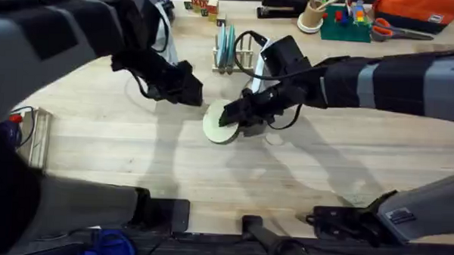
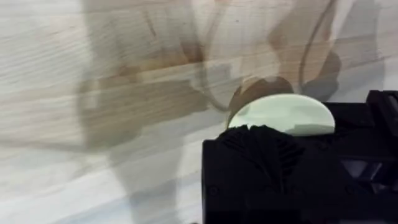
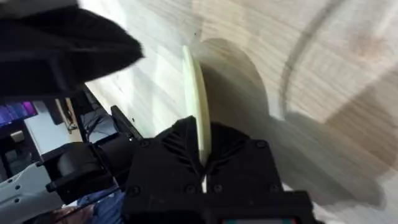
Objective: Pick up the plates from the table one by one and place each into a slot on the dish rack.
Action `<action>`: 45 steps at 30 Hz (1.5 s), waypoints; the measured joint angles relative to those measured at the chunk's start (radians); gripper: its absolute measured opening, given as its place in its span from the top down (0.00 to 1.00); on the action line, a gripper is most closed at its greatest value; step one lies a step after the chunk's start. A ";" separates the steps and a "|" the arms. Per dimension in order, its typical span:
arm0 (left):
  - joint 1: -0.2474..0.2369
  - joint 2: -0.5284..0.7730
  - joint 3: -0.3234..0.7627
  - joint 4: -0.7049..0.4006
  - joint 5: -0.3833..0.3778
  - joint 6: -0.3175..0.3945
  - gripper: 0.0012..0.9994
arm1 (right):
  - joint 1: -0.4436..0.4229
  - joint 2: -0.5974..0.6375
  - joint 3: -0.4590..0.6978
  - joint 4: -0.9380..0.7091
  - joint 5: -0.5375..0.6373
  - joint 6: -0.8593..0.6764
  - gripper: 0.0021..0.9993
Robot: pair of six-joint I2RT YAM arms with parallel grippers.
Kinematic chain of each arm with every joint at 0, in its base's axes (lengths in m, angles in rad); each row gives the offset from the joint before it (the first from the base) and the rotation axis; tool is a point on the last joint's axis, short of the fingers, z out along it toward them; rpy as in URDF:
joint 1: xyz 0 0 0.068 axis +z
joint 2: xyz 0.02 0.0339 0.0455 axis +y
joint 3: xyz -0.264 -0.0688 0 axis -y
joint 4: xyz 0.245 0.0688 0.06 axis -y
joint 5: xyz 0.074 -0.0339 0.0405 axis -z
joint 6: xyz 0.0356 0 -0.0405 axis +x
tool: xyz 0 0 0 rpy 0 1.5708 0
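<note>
The right gripper [image 1: 231, 116] pinched the cream-yellow plate [image 1: 218, 128] by its edge, tilted above the table [image 1: 120, 154]; the nearby left gripper [image 1: 189, 94] was shut

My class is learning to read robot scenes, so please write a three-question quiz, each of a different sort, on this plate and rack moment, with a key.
1. True or false: the right gripper is shut on the cream plate.
2. Multiple choice: where are the teal plates? A) flat on the table B) upright in the rack C) in the left gripper
3. Fill in: in the overhead view, the left gripper is beside the cream plate, over the ____.

Key
1. True; its fingers clamp the plate's edge.
2. B; they stand in the rack.
3. table.
</note>
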State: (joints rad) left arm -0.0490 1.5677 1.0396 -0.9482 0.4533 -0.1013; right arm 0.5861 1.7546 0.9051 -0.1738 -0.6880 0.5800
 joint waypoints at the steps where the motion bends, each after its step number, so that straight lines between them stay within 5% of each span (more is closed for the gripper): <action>1: 0.000 -0.020 0.004 -0.006 -0.015 0.000 0.96 | 0.000 0.000 0.000 0.000 -0.001 0.000 0.97; 10: 0.000 -0.170 0.010 -0.035 -0.164 -0.011 0.96 | 0.000 0.000 0.000 0.000 -0.001 0.000 0.97; 18: 0.000 -0.181 0.010 -0.037 -0.208 -0.011 0.94 | 0.000 0.000 0.000 0.000 -0.001 0.000 0.97; 19: 0.000 -0.181 0.010 -0.037 -0.212 -0.011 0.87 | 0.000 0.000 0.000 0.000 -0.001 0.000 0.97; 24: 0.000 -0.181 0.010 -0.037 -0.215 -0.012 0.10 | 0.000 0.000 -0.001 0.001 -0.001 0.000 0.97; 25: 0.000 -0.181 0.010 -0.037 -0.215 -0.016 0.03 | 0.000 0.000 -0.001 0.000 -0.001 0.000 0.97; 45: 0.000 -0.181 0.010 -0.033 -0.234 -0.018 0.00 | 0.000 -0.001 0.003 -0.015 -0.001 -0.033 0.97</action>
State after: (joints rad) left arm -0.0490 1.3865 1.0492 -0.9810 0.2192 -0.1196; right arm 0.5858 1.7531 0.9085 -0.1888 -0.6891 0.5474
